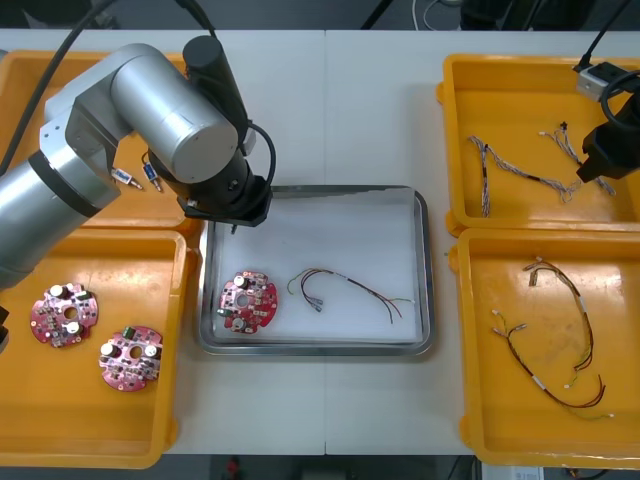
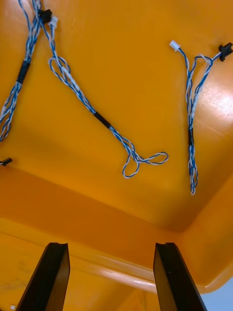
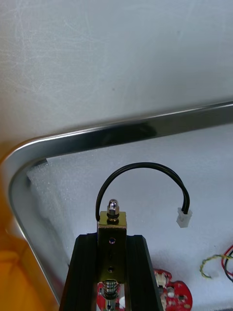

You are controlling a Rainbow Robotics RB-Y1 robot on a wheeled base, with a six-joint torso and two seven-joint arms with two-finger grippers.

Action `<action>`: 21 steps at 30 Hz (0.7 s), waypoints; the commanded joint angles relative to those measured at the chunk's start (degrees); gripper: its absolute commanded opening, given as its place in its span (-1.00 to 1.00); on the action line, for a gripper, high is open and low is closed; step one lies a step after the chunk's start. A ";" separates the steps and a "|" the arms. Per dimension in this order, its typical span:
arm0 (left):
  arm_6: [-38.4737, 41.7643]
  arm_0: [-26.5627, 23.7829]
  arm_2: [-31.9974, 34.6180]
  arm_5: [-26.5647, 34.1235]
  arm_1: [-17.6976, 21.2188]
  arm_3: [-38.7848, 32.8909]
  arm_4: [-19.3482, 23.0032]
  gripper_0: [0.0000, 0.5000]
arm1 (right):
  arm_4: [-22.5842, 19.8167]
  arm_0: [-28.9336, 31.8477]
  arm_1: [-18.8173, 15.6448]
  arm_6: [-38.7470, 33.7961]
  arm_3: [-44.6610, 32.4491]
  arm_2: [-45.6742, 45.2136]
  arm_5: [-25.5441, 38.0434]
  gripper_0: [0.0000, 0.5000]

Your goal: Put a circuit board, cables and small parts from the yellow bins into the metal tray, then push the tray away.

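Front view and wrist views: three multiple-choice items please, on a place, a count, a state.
1. Where is the left gripper? A) over the metal tray's far left corner B) over the near right bin C) off the table
2. How many circuit boards lie in the near left bin? A) one B) two C) four
3. The right gripper is: A) shut on a cable B) shut on nothing C) open
1 A: it holds a small metal part above that corner. 2 B: two lie there. 3 C: its fingers stand apart.
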 commanded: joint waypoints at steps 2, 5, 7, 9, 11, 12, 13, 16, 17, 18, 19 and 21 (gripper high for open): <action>3.48 0.08 -2.97 -3.12 -1.79 2.31 -2.23 -1.00 | 1.25 -5.01 -3.54 6.05 5.16 -2.09 -4.25 1.00; 3.39 0.17 -3.50 -3.21 -1.97 2.84 -2.93 -1.00 | 1.43 -5.89 -4.07 8.16 8.23 -2.27 -6.80 1.00; 3.65 0.17 -4.11 -3.12 -2.05 2.93 -3.46 -0.99 | 1.51 -6.33 -4.25 9.30 10.25 -2.53 -8.47 1.00; 3.74 0.17 -4.55 -3.21 -2.05 2.93 -3.72 -0.98 | 1.60 -6.86 -4.25 10.62 12.10 -3.06 -10.23 1.00; 3.74 0.17 -4.64 -3.12 -2.05 2.93 -3.37 -0.41 | 1.69 -7.56 -4.51 12.56 14.91 -3.32 -12.78 1.00; 3.74 0.17 -4.55 -3.12 -2.05 2.93 -3.28 -0.18 | 1.69 -7.91 -4.60 13.08 15.62 -3.32 -13.48 1.00; 3.56 0.17 -4.55 -3.12 -2.05 2.93 -3.19 0.27 | 1.78 -8.26 -4.60 13.87 17.02 -3.32 -14.80 1.00; 3.74 0.17 -4.64 -3.12 -1.97 2.49 -2.84 1.00 | 2.04 -9.23 -4.60 15.63 20.80 -3.32 -18.23 1.00; 3.83 0.17 -4.64 -3.12 -2.05 2.22 -2.67 1.00 | 2.13 -9.58 -4.60 15.98 22.30 -3.32 -19.54 1.00; 3.92 0.17 -4.64 -3.03 -2.05 2.05 -2.49 1.00 | 2.13 -9.76 -4.60 16.07 23.09 -3.32 -20.25 1.00; 4.00 0.08 -4.55 -2.77 -2.05 1.78 -2.32 1.00 | 2.13 -10.11 -4.60 16.25 24.49 -3.32 -21.39 1.00; 4.27 0.17 -4.55 -2.50 -2.05 1.08 -2.32 1.00 | 2.22 -10.55 -4.60 16.51 26.43 -3.32 -23.15 1.00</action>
